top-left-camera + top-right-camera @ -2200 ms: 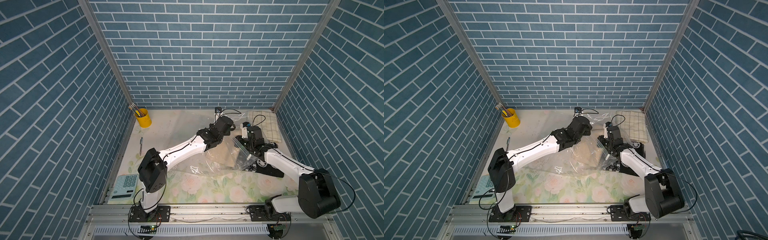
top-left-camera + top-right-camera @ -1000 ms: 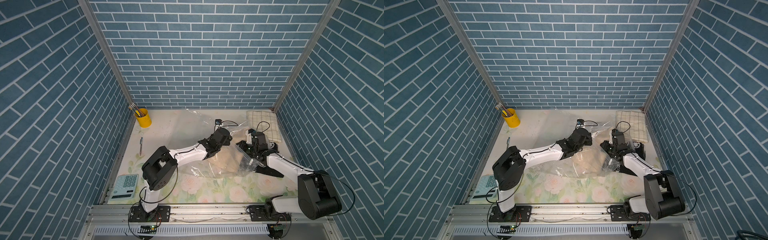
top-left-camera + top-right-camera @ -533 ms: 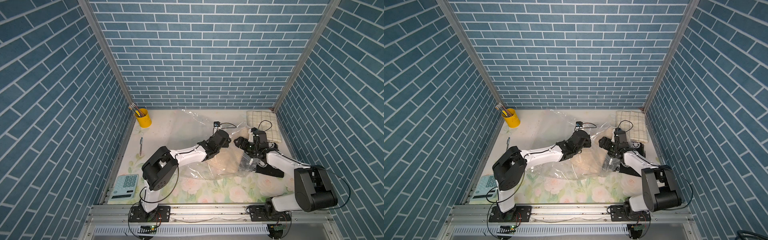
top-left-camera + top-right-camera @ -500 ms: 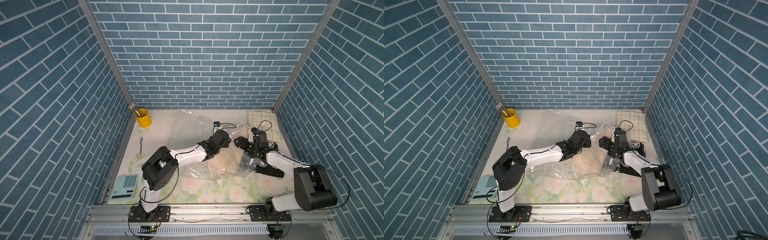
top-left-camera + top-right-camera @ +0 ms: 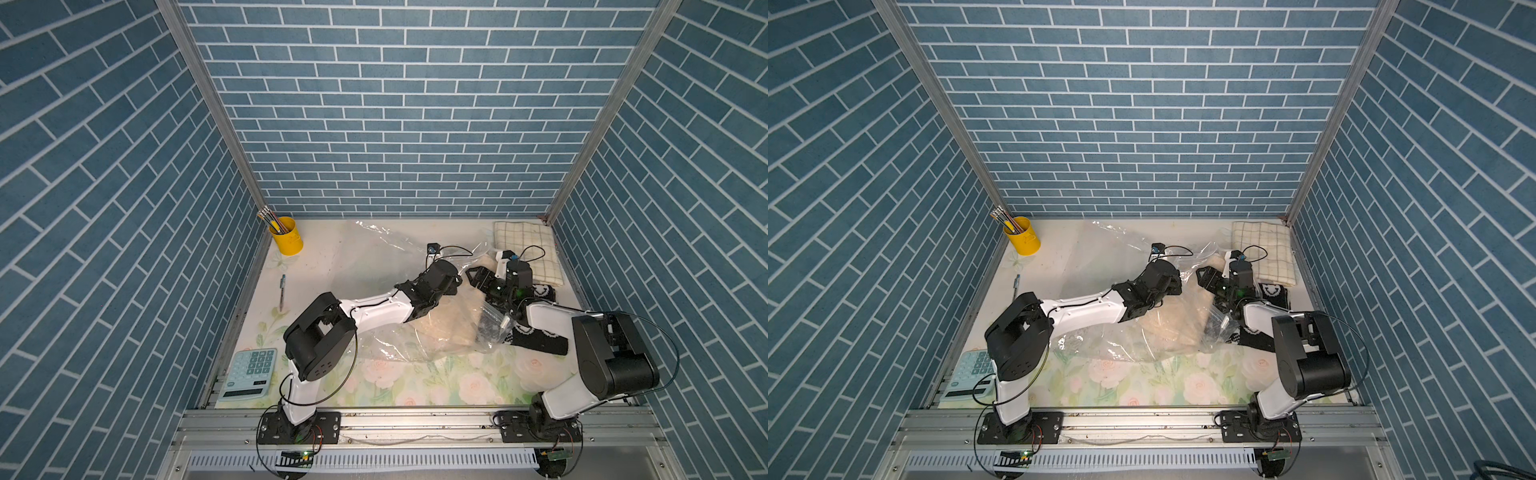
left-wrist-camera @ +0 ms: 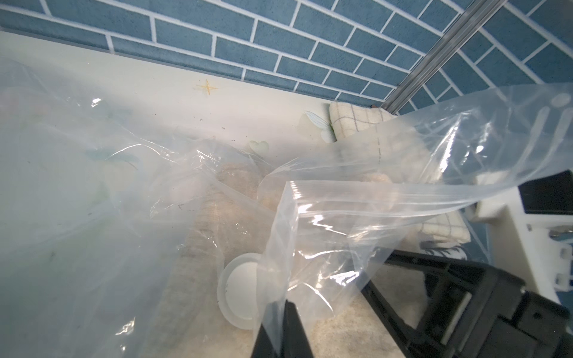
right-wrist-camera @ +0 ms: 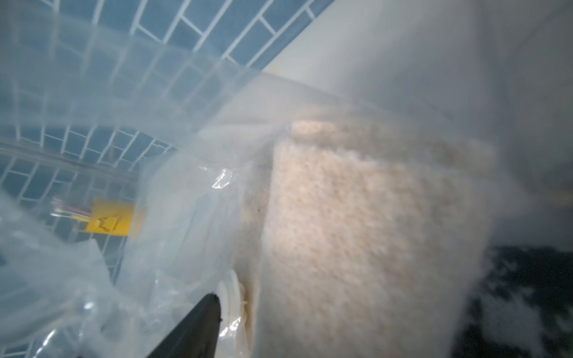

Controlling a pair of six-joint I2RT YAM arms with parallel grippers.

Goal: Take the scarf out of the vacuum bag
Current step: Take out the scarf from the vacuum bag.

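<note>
The vacuum bag (image 5: 386, 257) lies crumpled across the middle of the table, clear and crinkly, with its round white valve cap (image 6: 240, 291) facing up. Inside it lies the beige knitted scarf (image 5: 451, 320), seen up close in the right wrist view (image 7: 356, 232). My left gripper (image 6: 280, 331) is shut on a fold of the bag's plastic and holds that edge up. My right gripper (image 5: 478, 279) stands open at the bag's right end. One black finger (image 7: 198, 322) sits beside the valve cap, against the scarf's side. The other finger is hidden.
A yellow pencil cup (image 5: 286, 241) stands at the back left, with a pen (image 5: 282, 291) and a calculator (image 5: 249, 374) along the left edge. A checked cloth (image 5: 528, 253) lies at the back right. A black patterned cloth (image 5: 536, 338) lies under the right arm.
My left arm pulled back and lower with the bag's plastic still pinched. My right gripper opened wide and moved down to the scarf's end.
</note>
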